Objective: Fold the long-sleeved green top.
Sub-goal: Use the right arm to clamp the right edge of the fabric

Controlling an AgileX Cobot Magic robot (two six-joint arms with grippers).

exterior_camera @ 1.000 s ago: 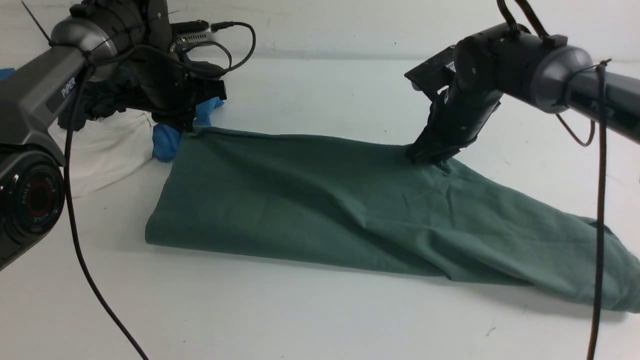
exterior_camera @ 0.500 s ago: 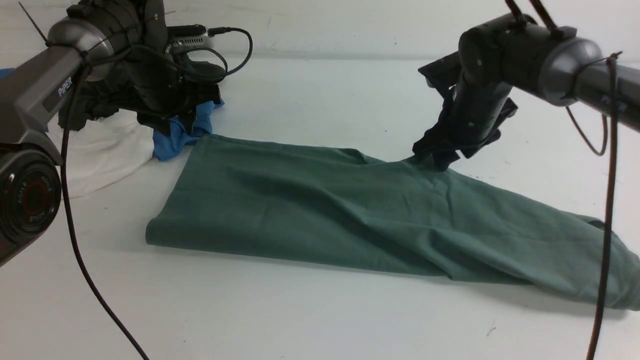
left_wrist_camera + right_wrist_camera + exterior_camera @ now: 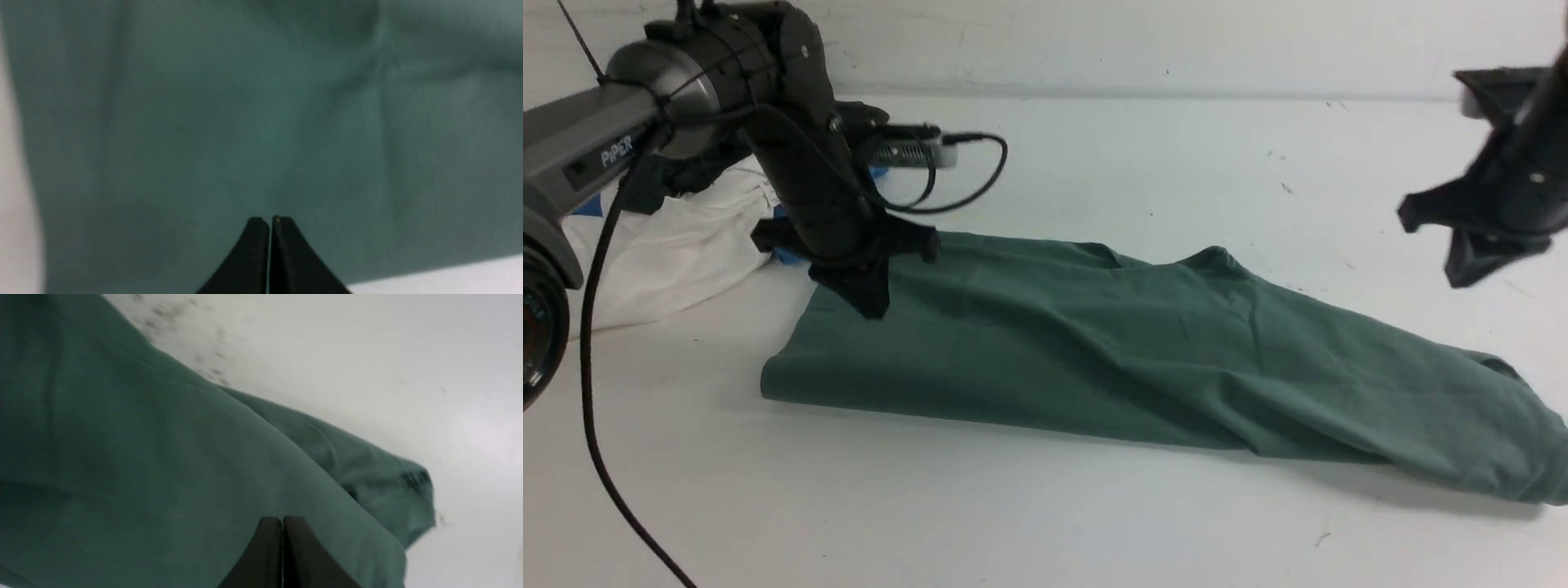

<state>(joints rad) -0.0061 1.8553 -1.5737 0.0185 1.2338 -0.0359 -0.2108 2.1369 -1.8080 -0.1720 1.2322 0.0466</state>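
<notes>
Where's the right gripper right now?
Front view, far right: the right gripper hangs shut in the air, above the right end of the green long-sleeved top, not touching it.

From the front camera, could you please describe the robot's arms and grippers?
The left arm is a grey link with white PIPER lettering, a silver rounded joint and a black wrist, trailed by thin black cables. The left gripper and right gripper are matte black wedges tapering to points. The right arm shows only as a blurred black shape.
</notes>
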